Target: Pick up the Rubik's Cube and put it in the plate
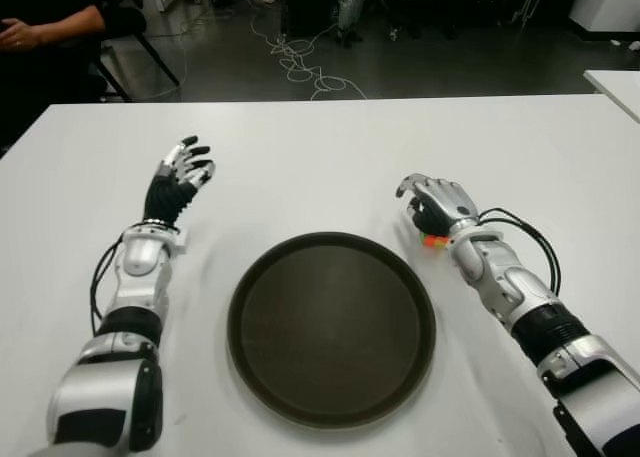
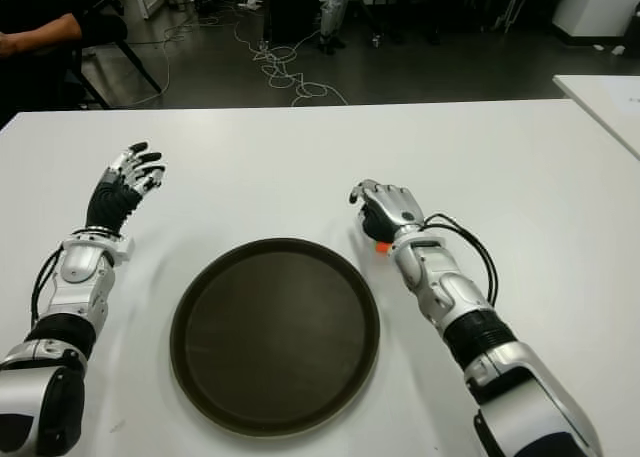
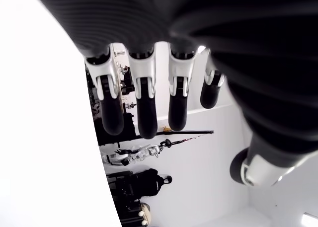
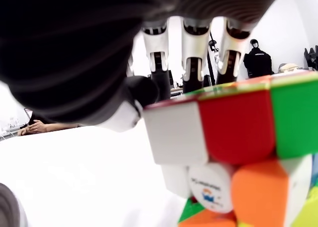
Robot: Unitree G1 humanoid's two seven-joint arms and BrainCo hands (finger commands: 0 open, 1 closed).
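The Rubik's Cube sits on the white table just right of the round dark plate; only an orange-red corner shows under my right hand in the eye views. My right hand covers the cube, its fingers curled over the top and the thumb at one side. The cube is at table level, beside the plate's far right rim. My left hand is idle to the left of the plate, its fingers spread and holding nothing.
A person's arm shows at the far left beyond the table. Cables lie on the floor behind the far edge. A second white table's corner stands at the right.
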